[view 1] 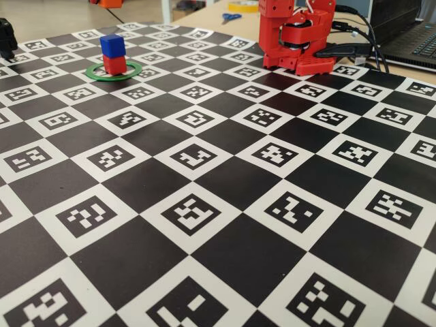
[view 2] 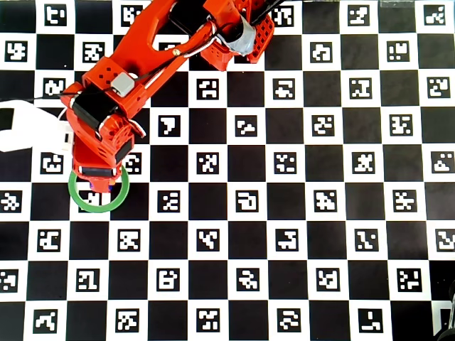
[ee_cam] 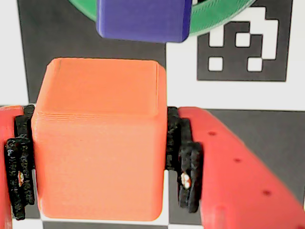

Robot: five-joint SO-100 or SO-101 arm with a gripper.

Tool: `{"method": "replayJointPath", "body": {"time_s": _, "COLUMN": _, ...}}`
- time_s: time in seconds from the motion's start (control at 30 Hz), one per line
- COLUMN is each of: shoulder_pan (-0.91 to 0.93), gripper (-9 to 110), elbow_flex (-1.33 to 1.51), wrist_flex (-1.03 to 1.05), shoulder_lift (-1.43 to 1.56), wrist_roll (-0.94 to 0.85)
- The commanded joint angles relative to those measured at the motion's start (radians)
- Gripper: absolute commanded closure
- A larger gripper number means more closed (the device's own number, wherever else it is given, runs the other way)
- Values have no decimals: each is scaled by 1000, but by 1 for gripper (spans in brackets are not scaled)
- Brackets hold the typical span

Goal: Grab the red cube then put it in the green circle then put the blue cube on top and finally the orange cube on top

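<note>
Stack: in the fixed view the green circle (view 1: 114, 71) lies near the table's far left corner, the red cube (view 1: 114, 65) inside it and the blue cube (view 1: 112, 45) seated on top; the fixed view shows only the claw's tips with the orange cube over the stack, at the top edge, though the overhead view shows more of the arm.
Arm: in the overhead view the claw (view 2: 95, 186) sits above the ring's far rim, toward the table's left edge, and hides the stack except a sliver of blue.
Claw state: in the wrist view both black pads (ee_cam: 183, 157) press the left and right faces of the orange cube (ee_cam: 97, 138); it is held firmly, clear of the blue cube's top showing just beyond.
Handling: judged light, rigid plastic, smooth-faced with rounded edges; opposite flat faces are the proper hold, as taken.
Stage: judged the last placement, not yet made.
Risk: a narrow two-cube tower; an off-centre or tilted release could topple it.
</note>
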Motion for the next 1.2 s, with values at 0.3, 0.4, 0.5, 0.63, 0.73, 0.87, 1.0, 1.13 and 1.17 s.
{"method": "replayJointPath", "body": {"time_s": 0.3, "shoulder_pan": 52, "gripper": 97, "elbow_flex": 100, "wrist_flex": -115, "shoulder_lift": 12, "wrist_roll": -29}}
{"method": "replayJointPath", "body": {"time_s": 0.4, "shoulder_pan": 58, "gripper": 97, "elbow_flex": 117, "wrist_flex": -137, "shoulder_lift": 12, "wrist_roll": -29}}
{"method": "replayJointPath", "body": {"time_s": 0.5, "shoulder_pan": 60, "gripper": 97, "elbow_flex": 133, "wrist_flex": -152, "shoulder_lift": 11, "wrist_roll": -29}}
{"method": "replayJointPath", "body": {"time_s": 0.63, "shoulder_pan": 60, "gripper": 97, "elbow_flex": 149, "wrist_flex": -175, "shoulder_lift": 11, "wrist_roll": -21}}
{"method": "replayJointPath", "body": {"time_s": 0.73, "shoulder_pan": 60, "gripper": 97, "elbow_flex": 150, "wrist_flex": -179, "shoulder_lift": 9, "wrist_roll": -18}}
{"method": "replayJointPath", "body": {"time_s": 0.87, "shoulder_pan": 60, "gripper": 97, "elbow_flex": 152, "wrist_flex": -190, "shoulder_lift": 6, "wrist_roll": -15}}
{"method": "replayJointPath", "body": {"time_s": 1.0, "shoulder_pan": 60, "gripper": 97, "elbow_flex": 163, "wrist_flex": -196, "shoulder_lift": 5, "wrist_roll": -15}}
{"method": "replayJointPath", "body": {"time_s": 1.13, "shoulder_pan": 60, "gripper": 97, "elbow_flex": 181, "wrist_flex": -209, "shoulder_lift": 3, "wrist_roll": -17}}
{"method": "replayJointPath", "body": {"time_s": 1.17, "shoulder_pan": 60, "gripper": 97, "elbow_flex": 186, "wrist_flex": -212, "shoulder_lift": 3, "wrist_roll": -18}}
